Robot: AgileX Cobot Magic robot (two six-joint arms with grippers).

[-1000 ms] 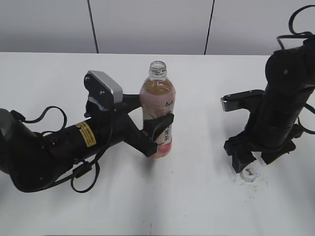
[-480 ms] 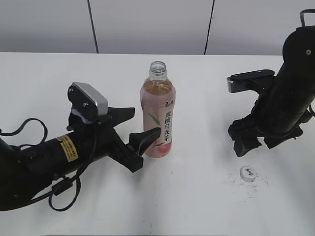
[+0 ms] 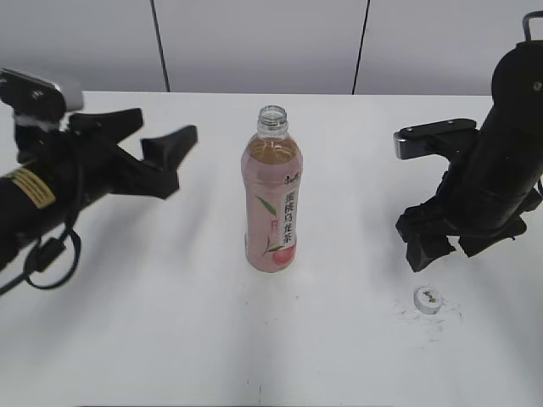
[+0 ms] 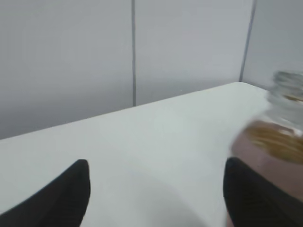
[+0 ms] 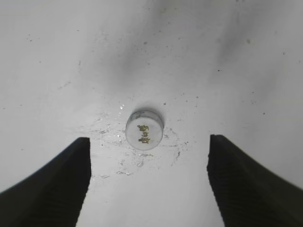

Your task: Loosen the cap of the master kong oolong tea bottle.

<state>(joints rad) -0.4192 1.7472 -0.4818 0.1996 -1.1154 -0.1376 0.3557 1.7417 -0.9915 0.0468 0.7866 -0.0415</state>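
Left wrist view: the master kong oolong tea bottle (image 4: 272, 142) is blurred and cut off at 3 o'clock; only its uncapped neck and shoulder show. The exterior view gives it whole (image 3: 271, 191), upright at table (image 3: 212, 339) centre, mouth open. The cap (image 3: 429, 299) lies on the table at 4 o'clock from the bottle, well apart; its dark top mark reads only in the right wrist view (image 5: 144, 129), among small specks. Left gripper (image 3: 161, 140): jaws spread, empty, at 9 o'clock of the bottle. Right gripper (image 5: 147, 182): jaws apart, above the cap, not touching.
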